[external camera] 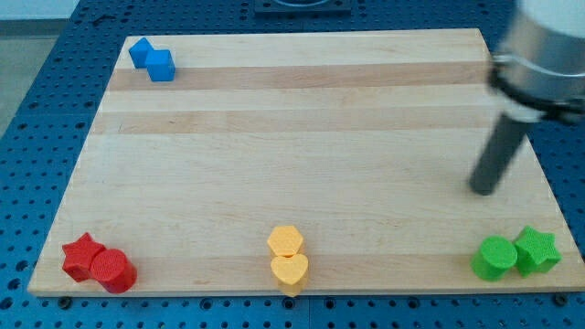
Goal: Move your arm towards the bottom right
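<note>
Camera view, my tip above green blocks

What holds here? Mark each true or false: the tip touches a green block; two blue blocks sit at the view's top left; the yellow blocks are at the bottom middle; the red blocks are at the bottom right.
1. My tip touches a green block: false. It stands apart, above the green cylinder and green star.
2. Blue blocks top left: true.
3. Yellow blocks bottom middle: true.
4. Red blocks bottom right: false. They are bottom left.
</note>
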Available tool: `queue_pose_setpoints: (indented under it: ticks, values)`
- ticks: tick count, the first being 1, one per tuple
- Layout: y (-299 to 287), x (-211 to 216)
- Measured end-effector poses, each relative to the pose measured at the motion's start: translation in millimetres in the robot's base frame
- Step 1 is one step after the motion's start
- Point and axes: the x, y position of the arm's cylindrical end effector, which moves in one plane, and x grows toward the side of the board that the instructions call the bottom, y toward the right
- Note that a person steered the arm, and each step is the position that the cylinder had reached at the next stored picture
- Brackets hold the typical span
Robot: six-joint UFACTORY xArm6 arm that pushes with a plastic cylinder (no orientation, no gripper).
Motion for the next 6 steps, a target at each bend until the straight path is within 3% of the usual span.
queue_pose_setpoints:
  ticks: [2, 5, 6]
  values:
    - [57.3, 18.0]
    - [66.4, 76.4]
    - [66.4, 76.4]
